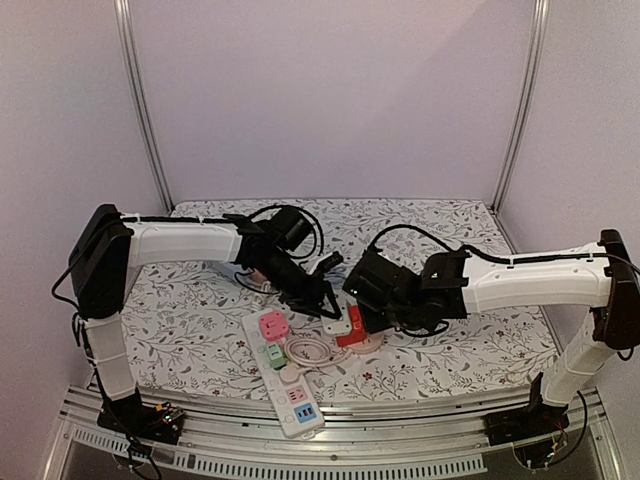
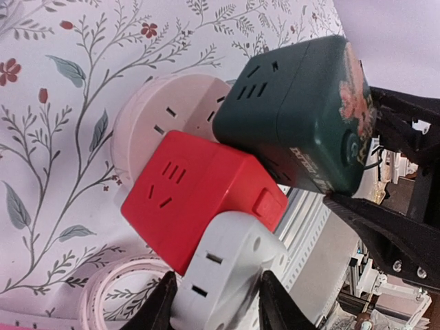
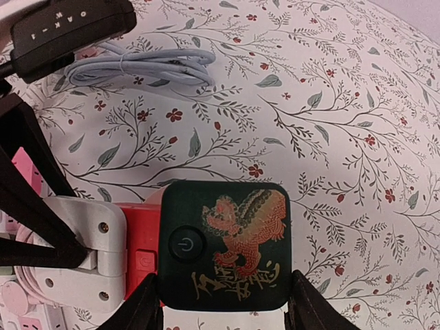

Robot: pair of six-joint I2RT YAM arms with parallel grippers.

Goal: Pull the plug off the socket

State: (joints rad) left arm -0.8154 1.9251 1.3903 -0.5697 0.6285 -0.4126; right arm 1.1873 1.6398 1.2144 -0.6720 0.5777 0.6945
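Left gripper (image 2: 216,306): fingers narrowly parted, clamped on the white plug (image 2: 230,268) at bottom centre of the left wrist view. The plug butts against the red socket cube (image 2: 189,189). Right gripper (image 3: 223,306): half spread, gripping the dark green cube (image 3: 223,240) at lower centre.

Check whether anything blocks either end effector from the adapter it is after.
Nothing visible does. The right end effector clasps the dark green adapter and the left end effector clasps the white adapter. The red adapter sits between those two blocks, abutting only the white one.
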